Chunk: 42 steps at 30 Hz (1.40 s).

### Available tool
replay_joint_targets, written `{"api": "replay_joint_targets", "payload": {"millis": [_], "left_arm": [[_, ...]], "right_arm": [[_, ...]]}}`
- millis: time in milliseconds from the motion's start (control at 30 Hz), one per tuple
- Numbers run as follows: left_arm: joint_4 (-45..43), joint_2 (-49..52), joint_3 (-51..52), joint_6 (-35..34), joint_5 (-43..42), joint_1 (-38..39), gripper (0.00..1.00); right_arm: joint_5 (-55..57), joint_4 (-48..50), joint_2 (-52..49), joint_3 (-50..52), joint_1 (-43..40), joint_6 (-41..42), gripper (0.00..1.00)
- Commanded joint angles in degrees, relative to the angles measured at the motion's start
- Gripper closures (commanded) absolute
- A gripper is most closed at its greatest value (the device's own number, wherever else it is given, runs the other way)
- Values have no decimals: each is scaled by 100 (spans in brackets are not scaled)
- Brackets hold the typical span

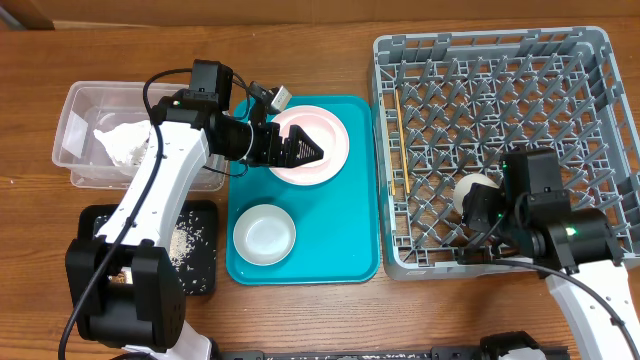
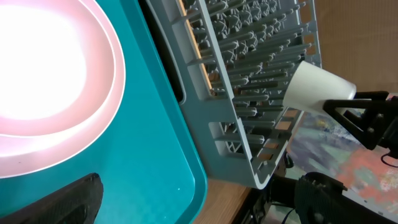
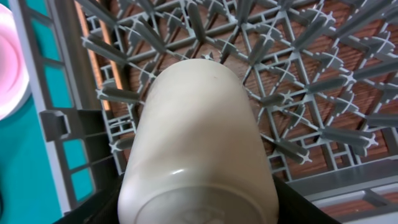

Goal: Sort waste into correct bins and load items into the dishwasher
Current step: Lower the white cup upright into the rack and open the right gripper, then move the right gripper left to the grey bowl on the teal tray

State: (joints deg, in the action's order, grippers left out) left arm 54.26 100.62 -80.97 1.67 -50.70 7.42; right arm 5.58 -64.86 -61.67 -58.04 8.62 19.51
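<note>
Cup duty: clenching the right pincer across the small cream cup, holding it on its side over the grey dish rack's front-left pegs. Judging it light, stiff, smooth, probably slippery and chippable; gripping across the body near the base seeming safest. Minding upright pegs crowding below and the thin wooden stick along the rack's left side. Hovering the left pincer, released, over the pale pink plate on the teal tray.
</note>
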Motion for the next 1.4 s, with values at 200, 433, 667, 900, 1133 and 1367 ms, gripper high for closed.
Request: {"api": "replay_joint_targets", "payload": {"millis": [200,433,667,900,1133,1367], "left_arm": [[2,-90,-74,46,33,28,0],[44,-90,-74,48,33,28,0],[81,-90,-74,48,33,28,0],[103,-90,-74,46,31,26,0],[92,-92,-81,-267,31,-247,0],[372,-144,-308,-699,31,-1069,0]], "right_arm": [[337,-44,-597,-105,-2,46,57],[208,-39,-920,-107,-2,63,34],[212,-44,-918,-107,-2,63,21],[-4,-44,-918,-424,-2,57,16],[-2656,367,-918,-1300,52,-96,21],[-3027,949,-1049,-1281,813,-175,24]]}}
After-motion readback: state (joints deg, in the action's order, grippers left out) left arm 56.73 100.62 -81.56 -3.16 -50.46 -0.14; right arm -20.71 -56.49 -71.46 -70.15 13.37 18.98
